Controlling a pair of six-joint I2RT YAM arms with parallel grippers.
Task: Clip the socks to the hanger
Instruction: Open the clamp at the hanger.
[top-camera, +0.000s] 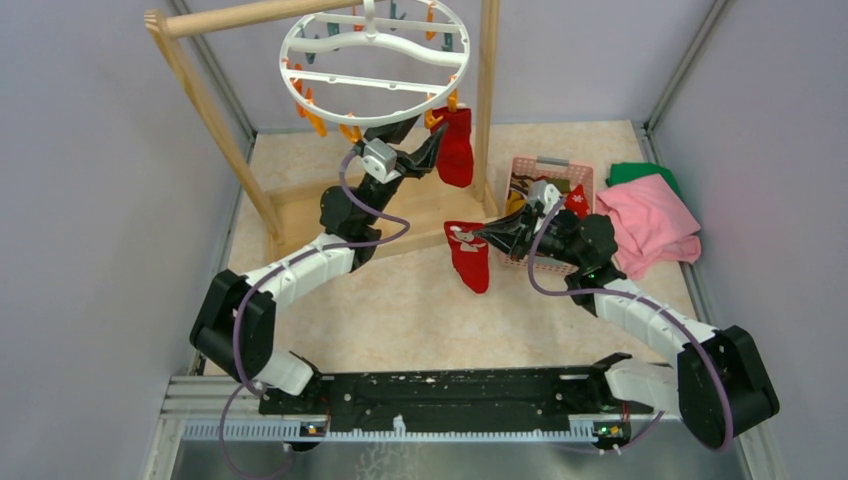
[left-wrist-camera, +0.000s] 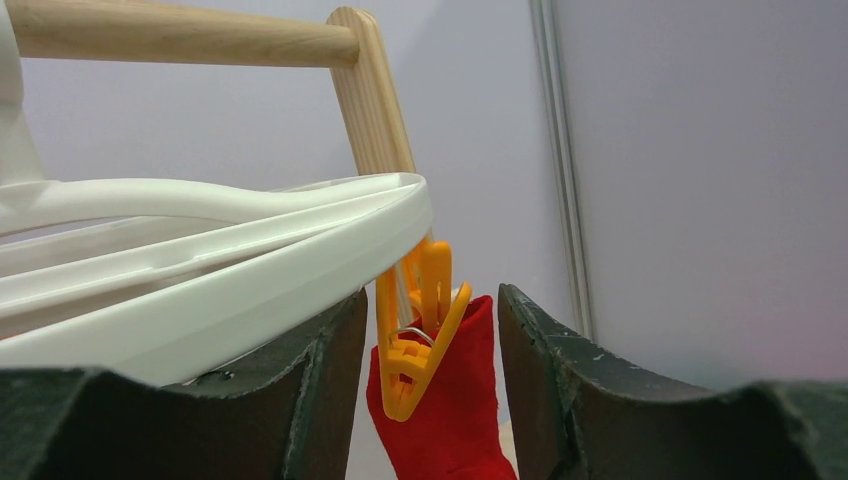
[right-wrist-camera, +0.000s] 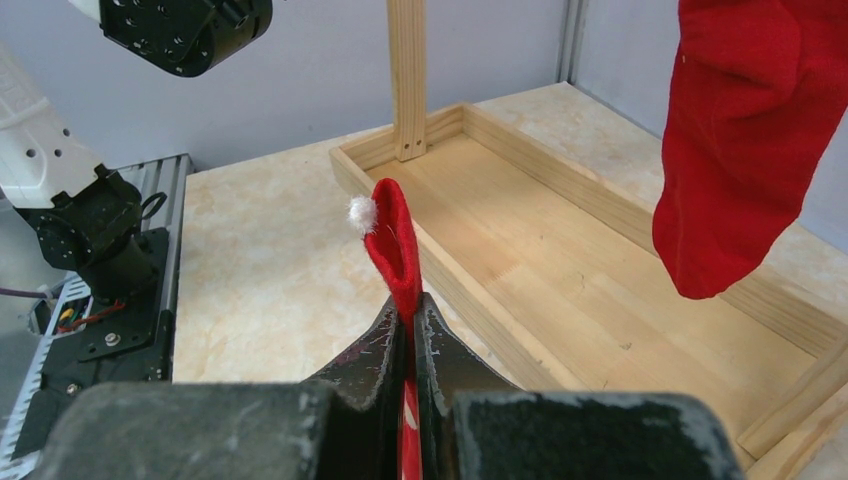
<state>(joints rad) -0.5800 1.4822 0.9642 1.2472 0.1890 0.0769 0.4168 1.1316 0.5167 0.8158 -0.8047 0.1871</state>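
The white round hanger (top-camera: 375, 60) hangs from the wooden rack, and its rim (left-wrist-camera: 200, 260) fills the left of the left wrist view. One red sock (top-camera: 456, 145) dangles from an orange clip (left-wrist-camera: 415, 330) at the ring's right edge. My left gripper (left-wrist-camera: 428, 300) is open just under the rim. Its fingers stand on either side of another, empty clip in front of the sock (left-wrist-camera: 450, 420), with gaps on both sides. My right gripper (right-wrist-camera: 412, 300) is shut on a second red sock (right-wrist-camera: 395, 245) with a white pom-pom. That sock droops below the gripper (top-camera: 478, 236) at mid-table.
The wooden rack's post (top-camera: 210, 100) and its flat base tray (top-camera: 300, 215) stand behind my left arm. A pink basket (top-camera: 550, 175) holding more socks sits beside my right wrist. Folded pink (top-camera: 650, 225) and green (top-camera: 640, 172) cloths lie at the right wall.
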